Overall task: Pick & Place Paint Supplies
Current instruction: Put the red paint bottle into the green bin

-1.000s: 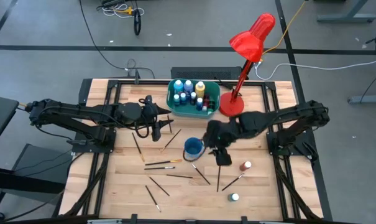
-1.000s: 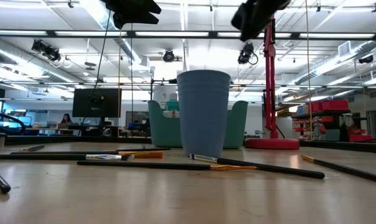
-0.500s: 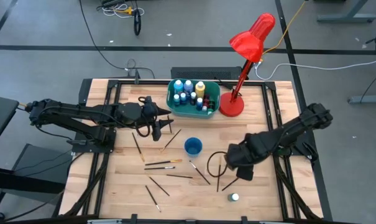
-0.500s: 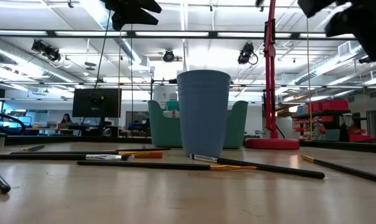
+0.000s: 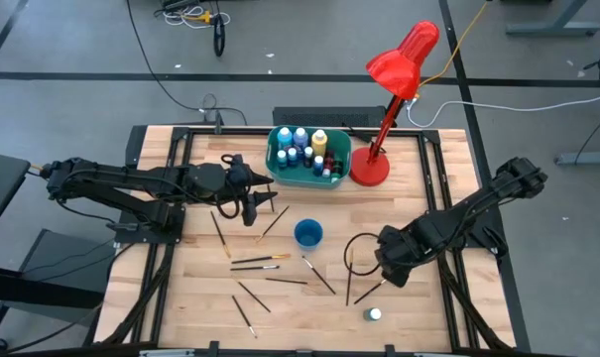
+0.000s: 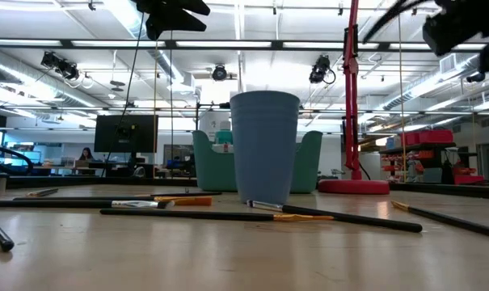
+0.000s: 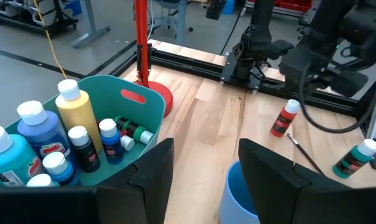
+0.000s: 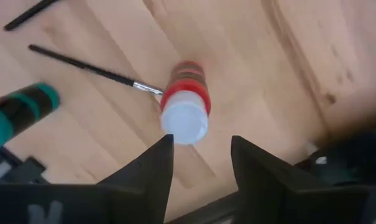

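We see our right gripper (image 8: pixel 200 165) hang over a red bottle (image 8: pixel 185 102), round with a white cap, standing on the pale wood-grain desk (image 5: pixel 419 307); jaws spread, gripping nothing. From above, the arm hides that bottle. Left gripper (image 7: pixel 203 165) waits near the teal tub (image 7: pixel 135 106), jaws spread. Thin dark brushes (image 5: pixel 319 275) lie scattered around the blue cup (image 5: pixel 307 234).

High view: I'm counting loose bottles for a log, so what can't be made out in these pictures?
- High view: the red bottle is hidden under the right gripper; only the wrist views show it.
- Low view: the bottles in the tub are mostly hidden behind its wall and the blue cup.
- Low view: the right arm is cut off by the top edge.
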You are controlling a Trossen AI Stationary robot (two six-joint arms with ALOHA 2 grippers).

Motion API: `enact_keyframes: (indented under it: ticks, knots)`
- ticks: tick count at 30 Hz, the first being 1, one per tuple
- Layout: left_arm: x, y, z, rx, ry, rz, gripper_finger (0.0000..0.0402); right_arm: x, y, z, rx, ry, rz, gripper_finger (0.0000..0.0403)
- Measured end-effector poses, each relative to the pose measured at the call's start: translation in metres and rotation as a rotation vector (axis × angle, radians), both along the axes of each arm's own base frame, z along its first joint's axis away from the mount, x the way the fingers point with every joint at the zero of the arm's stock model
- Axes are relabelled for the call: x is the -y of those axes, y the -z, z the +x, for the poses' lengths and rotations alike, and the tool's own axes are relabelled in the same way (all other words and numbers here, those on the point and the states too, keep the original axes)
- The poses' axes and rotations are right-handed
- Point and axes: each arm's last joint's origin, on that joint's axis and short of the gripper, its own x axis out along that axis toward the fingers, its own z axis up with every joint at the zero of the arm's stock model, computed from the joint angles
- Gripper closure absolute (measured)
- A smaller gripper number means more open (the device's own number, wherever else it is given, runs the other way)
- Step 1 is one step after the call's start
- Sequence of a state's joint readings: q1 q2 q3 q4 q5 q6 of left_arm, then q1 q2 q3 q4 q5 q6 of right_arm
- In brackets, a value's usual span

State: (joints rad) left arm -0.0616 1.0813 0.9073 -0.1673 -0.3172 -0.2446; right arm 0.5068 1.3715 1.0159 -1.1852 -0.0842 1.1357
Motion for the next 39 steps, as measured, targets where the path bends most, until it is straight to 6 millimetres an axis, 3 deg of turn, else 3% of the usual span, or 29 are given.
enact_keyframes:
  ticks: [5, 20, 32, 35, 39]
  knots:
    - [0.0, 0.0, 0.0, 0.0, 0.001, 0.0, 0.0212, -0.004, 0.008, 0.004, 0.039, 0.028, 0.082, 0.0241]
    - [0.0, 0.0, 0.0, 0.001, 0.001, 0.0, 0.0212, 0.001, 0.011, 0.001, 0.039, -0.022, -0.019, 0.0241]
    - [0.0, 0.0, 0.0, 0.001, 0.001, 0.0, 0.0212, -0.001, 0.009, 0.022, 0.34, -0.554, -0.26, 0.0241]
    - [0.0, 0.0, 0.0, 0.0, 0.001, 0.0, 0.0212, -0.002, 0.02, 0.024, 0.39, -0.755, -0.317, 0.0241]
    - [0.0, 0.0, 0.0, 0.0, 0.001, 0.0, 0.0212, 0.005, 0.04, 0.022, 0.379, -0.825, -0.326, 0.023]
